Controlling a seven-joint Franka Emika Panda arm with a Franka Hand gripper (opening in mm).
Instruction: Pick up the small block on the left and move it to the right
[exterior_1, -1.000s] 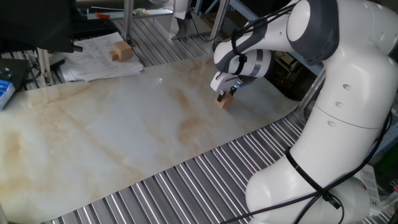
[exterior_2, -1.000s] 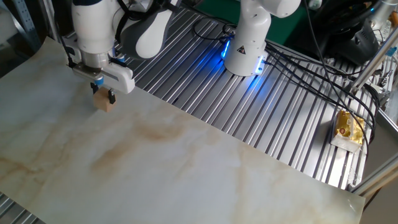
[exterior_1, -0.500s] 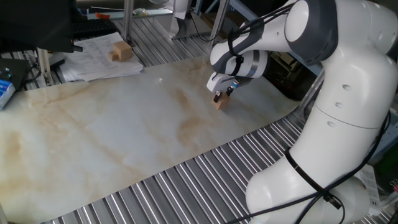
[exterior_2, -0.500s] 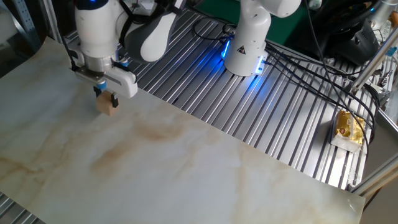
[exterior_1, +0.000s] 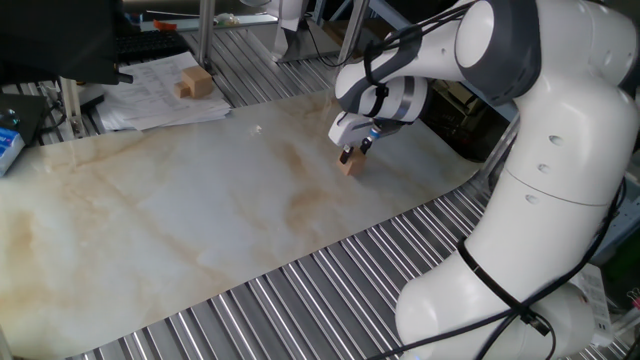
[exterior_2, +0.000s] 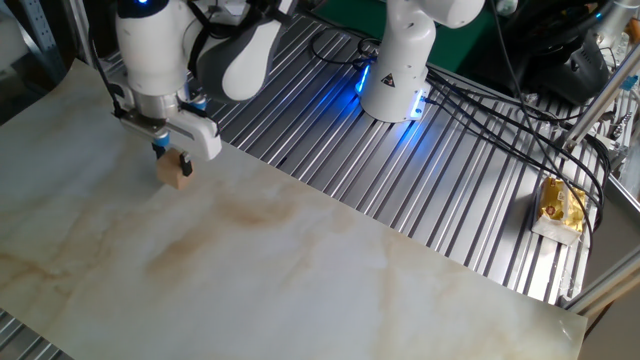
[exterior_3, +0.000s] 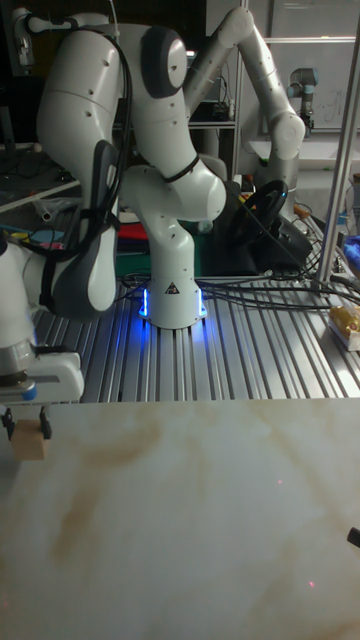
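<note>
The small block (exterior_1: 348, 167) is a plain tan wooden cube held between my fingertips, low over the marbled sheet (exterior_1: 200, 210). My gripper (exterior_1: 351, 156) is shut on it, pointing straight down. In the other fixed view the small block (exterior_2: 177, 173) hangs under the gripper (exterior_2: 172, 159) near the sheet's far left edge. The tall fixed view shows the small block (exterior_3: 30, 444) at the left border, with the gripper (exterior_3: 27, 427) closed on both its sides. I cannot tell whether the cube touches the sheet.
A larger tan wooden block (exterior_1: 195, 83) rests on a stack of papers (exterior_1: 150, 105) behind the sheet. A blue box (exterior_1: 8, 142) pokes in at the left edge. Ribbed metal tabletop (exterior_2: 440, 170) surrounds the sheet. A yellow packet (exterior_2: 560, 205) lies on the metal at the right.
My gripper has slid a short way along the sheet with the small block still in it, leftward in one fixed view. The larger block has not moved.
</note>
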